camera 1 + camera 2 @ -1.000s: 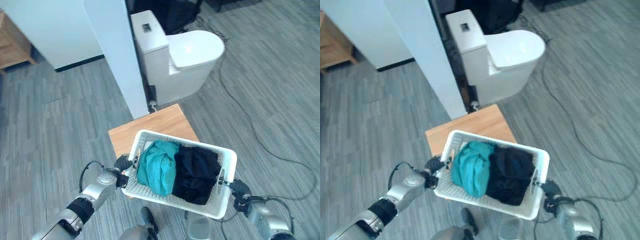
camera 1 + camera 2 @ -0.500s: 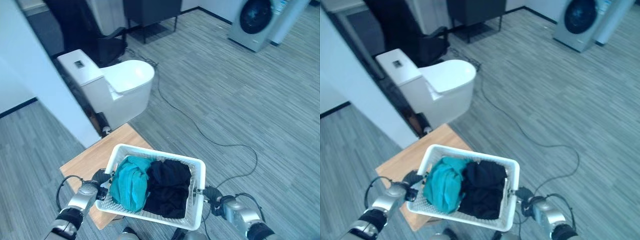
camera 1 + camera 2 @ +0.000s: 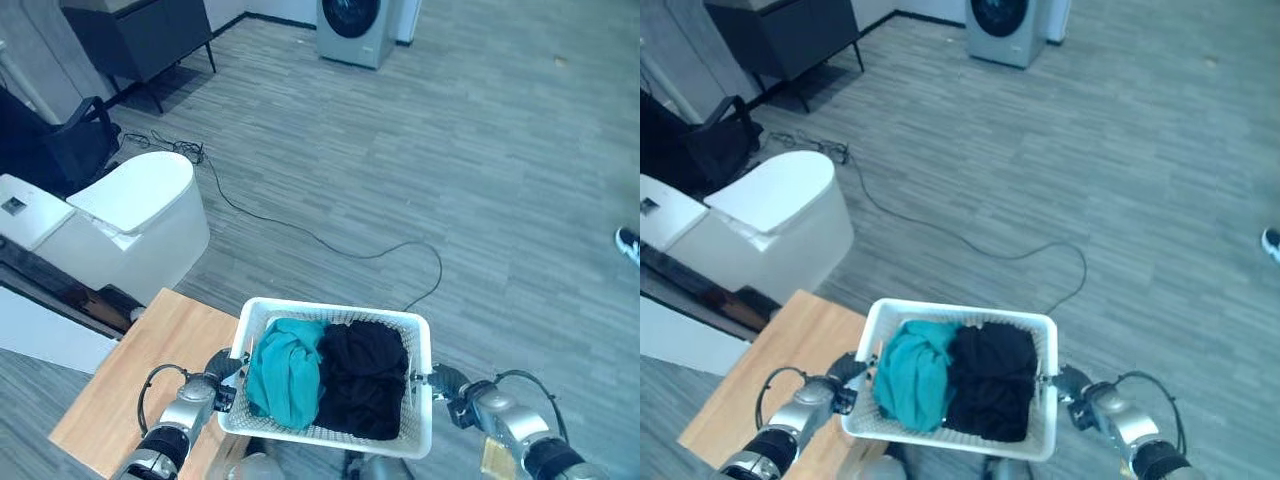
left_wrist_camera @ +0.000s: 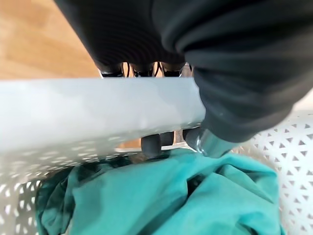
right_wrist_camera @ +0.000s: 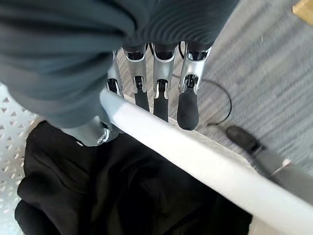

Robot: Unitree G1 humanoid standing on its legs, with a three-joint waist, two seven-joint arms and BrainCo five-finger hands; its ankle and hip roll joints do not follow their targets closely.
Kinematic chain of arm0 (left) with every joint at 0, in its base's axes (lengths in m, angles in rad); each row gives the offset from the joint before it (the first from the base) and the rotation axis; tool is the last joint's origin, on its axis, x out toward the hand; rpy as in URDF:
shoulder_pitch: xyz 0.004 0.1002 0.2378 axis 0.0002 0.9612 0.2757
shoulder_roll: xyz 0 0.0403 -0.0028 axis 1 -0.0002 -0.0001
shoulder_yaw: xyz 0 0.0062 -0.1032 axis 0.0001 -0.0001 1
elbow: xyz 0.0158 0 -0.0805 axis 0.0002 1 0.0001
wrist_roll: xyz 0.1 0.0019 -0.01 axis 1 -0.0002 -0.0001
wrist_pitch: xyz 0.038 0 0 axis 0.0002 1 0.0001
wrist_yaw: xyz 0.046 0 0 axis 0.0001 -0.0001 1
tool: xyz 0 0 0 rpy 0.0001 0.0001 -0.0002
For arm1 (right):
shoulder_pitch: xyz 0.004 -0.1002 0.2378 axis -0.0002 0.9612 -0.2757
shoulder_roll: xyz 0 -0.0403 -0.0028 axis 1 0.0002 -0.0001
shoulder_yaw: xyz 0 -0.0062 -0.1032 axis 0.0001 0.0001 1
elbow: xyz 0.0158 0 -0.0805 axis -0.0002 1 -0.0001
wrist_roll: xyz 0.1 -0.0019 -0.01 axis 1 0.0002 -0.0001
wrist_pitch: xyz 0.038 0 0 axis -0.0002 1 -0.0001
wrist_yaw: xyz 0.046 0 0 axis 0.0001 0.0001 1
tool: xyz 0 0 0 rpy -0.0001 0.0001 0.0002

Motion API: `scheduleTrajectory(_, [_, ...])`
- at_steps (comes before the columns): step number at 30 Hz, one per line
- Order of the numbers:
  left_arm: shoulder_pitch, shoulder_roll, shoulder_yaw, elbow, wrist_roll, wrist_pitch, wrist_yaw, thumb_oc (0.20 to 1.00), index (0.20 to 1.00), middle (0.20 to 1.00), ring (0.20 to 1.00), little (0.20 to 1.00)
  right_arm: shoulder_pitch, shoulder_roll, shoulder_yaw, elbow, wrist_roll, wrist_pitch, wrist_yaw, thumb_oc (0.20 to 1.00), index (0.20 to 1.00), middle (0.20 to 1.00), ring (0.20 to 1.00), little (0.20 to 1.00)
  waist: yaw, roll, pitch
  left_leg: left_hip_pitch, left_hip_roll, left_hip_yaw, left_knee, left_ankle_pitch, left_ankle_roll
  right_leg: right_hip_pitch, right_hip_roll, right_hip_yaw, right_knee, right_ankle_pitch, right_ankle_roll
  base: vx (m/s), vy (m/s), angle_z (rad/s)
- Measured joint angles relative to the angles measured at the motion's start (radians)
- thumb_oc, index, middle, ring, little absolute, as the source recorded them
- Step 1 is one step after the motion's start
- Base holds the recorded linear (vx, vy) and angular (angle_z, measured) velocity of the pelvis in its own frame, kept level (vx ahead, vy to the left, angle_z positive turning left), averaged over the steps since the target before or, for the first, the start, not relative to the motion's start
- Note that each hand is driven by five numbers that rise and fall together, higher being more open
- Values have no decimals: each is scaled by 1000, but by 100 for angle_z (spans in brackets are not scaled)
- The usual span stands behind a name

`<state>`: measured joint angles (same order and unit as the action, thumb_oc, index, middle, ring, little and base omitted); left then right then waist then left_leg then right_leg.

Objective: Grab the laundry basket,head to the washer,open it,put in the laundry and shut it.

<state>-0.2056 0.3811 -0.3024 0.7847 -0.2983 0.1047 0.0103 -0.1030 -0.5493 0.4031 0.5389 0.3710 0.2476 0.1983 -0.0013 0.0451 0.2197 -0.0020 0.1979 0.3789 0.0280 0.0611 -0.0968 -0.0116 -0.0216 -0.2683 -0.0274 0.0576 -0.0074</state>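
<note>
A white laundry basket (image 3: 330, 305) hangs in front of me, held at its two short ends. Inside lie a teal cloth (image 3: 285, 375) on the left and a black cloth (image 3: 365, 380) on the right. My left hand (image 3: 215, 372) is shut on the left rim (image 4: 98, 115), fingers (image 4: 150, 144) curled under it and thumb inside by the teal cloth (image 4: 161, 196). My right hand (image 3: 447, 383) is shut on the right rim (image 5: 186, 156), fingers (image 5: 187, 107) outside, thumb against the black cloth (image 5: 122, 191). The grey washer (image 3: 355, 25) stands far ahead, its door shut.
A low wooden table (image 3: 130, 390) lies at my lower left, a white toilet (image 3: 120, 225) beyond it. A black cable (image 3: 330, 240) trails across the grey floor ahead. A dark cabinet (image 3: 140, 40) stands at the far left. A person's shoe (image 3: 628, 243) shows at the right edge.
The whole view has swung round to the right: toilet and table slid to the left, and the washer came to the top centre. Both hands still hold the basket.
</note>
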Motion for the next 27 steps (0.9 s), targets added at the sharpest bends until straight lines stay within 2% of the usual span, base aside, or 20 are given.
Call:
scheduleTrajectory(6, [13, -1, -7, -8, 0, 1, 7, 200, 200, 200, 200, 200, 35, 46, -80, 2, -31, -1, 7, 200, 200, 200, 200, 200, -21, -4, 3, 49, -76, 23, -74, -16, 27, -27, -49, 65, 13, 16, 45, 73, 147, -26])
scheduleTrajectory(10, [9, 1, -9, -42, 0, 0, 7, 200, 200, 200, 200, 200, 45, 51, -112, -1, -31, -7, 7, 200, 200, 200, 200, 200, -54, -7, -12, 61, -128, 86, -110, -13, 64, -58, -79, 129, 1, 57, 80, 62, 171, -38])
scheduleTrajectory(13, [18, 9, 0, -47, 0, 0, 7, 200, 200, 200, 200, 200, 48, 66, -119, -5, -33, -10, 7, 200, 200, 200, 200, 200, -68, -20, -22, 74, -144, 163, -119, -25, 85, -75, -87, 183, -18, 93, 94, 1, 95, -73])
scheduleTrajectory(14, [18, 9, 6, -56, 0, 0, 8, 200, 200, 200, 200, 200, 55, 70, -125, -7, -33, -11, 7, 200, 200, 200, 200, 200, -81, -29, -23, 76, -154, 179, -118, -29, 87, -80, -88, 185, -25, 111, 99, -40, 44, -89])
scheduleTrajectory(15, [17, 19, 14, -64, 0, 0, 8, 200, 200, 200, 200, 200, 53, 78, -127, -13, -36, -12, 7, 200, 200, 200, 200, 200, -78, -45, -24, 76, -150, 235, -118, -31, 89, -121, -73, 175, -28, 171, 106, -29, 15, -118])
scheduleTrajectory(16, [24, 33, 18, -71, 0, -2, 7, 200, 200, 200, 200, 200, 30, 83, -119, -12, -42, -13, 7, 200, 200, 200, 200, 200, -60, -45, -23, 77, -123, 282, -119, -40, 92, -134, -58, 137, -53, 228, 153, -8, -16, -164])
scheduleTrajectory(17, [20, 39, 23, -73, 1, 2, 3, 200, 200, 200, 200, 200, 26, 91, -108, -7, -49, -13, 11, 200, 200, 200, 200, 200, -56, -42, -18, 80, -89, 336, -110, -42, 98, -145, -70, -93, -38, 154, 164, 4, -27, -116])
scheduleTrajectory(18, [20, 39, 20, -74, 2, 2, 4, 200, 200, 200, 200, 200, 38, 90, -113, -6, -52, -13, 11, 200, 200, 200, 200, 200, -57, -42, -19, 85, -83, 343, -106, -43, 100, -141, -91, -148, 2, 111, 138, 16, -43, -83])
scheduleTrajectory(19, [23, 39, 15, -77, 4, 4, 4, 200, 200, 200, 200, 200, 44, 87, -114, -6, -52, -13, 18, 200, 200, 200, 200, 200, -61, -54, -26, 94, -81, 358, -101, -59, 103, -130, -142, -195, 94, 59, 126, 31, -51, -32])
scheduleTrajectory(20, [29, 41, 14, -77, 4, 4, 3, 200, 200, 200, 200, 200, 45, 88, -113, -4, -53, -13, 22, 200, 200, 200, 200, 200, -62, -56, -28, 100, -83, 367, -101, -60, 99, -126, -164, -192, 128, 41, 128, 27, -49, -46])
scheduleTrajectory(21, [43, 45, 14, -77, 4, 5, 3, 200, 200, 200, 200, 200, 55, 95, -111, -4, -54, -14, 24, 200, 200, 200, 200, 200, -53, -77, -41, 109, -89, 380, -100, -62, 90, -105, -187, -163, 158, 5, 133, 21, -152, -32])
scheduleTrajectory(22, [45, 42, 14, -74, 4, 6, 3, 200, 200, 200, 200, 200, 63, 98, -111, -2, -54, -13, 24, 200, 200, 200, 200, 200, -53, -91, -49, 114, -96, 383, -99, -48, 70, -96, -179, -149, 144, -11, 93, 18, -184, -35])
scheduleTrajectory(24, [60, 37, 12, -74, 3, 7, 1, 200, 200, 200, 200, 200, 63, 89, -111, -2, -54, -13, 25, 200, 200, 200, 200, 200, -53, -69, -51, 118, -85, 387, -96, -40, 62, -87, -154, -126, 124, -4, 79, 3, -208, -35])
scheduleTrajectory(25, [68, 30, 12, -74, 3, 8, 1, 200, 200, 200, 200, 200, 68, 85, -111, -2, -54, -13, 26, 200, 200, 200, 200, 200, -41, -53, -57, 119, -69, 363, -85, -38, 63, -86, -130, -100, 96, 10, 64, -10, -191, -52])
scheduleTrajectory(27, [62, 22, 12, -64, 3, 8, 2, 200, 200, 200, 200, 200, 76, 84, -114, 0, -52, -15, 26, 200, 200, 200, 200, 200, -43, -44, -60, 112, -49, 331, -62, -38, 62, -76, -111, -89, 72, 15, 62, 8, -206, -31])
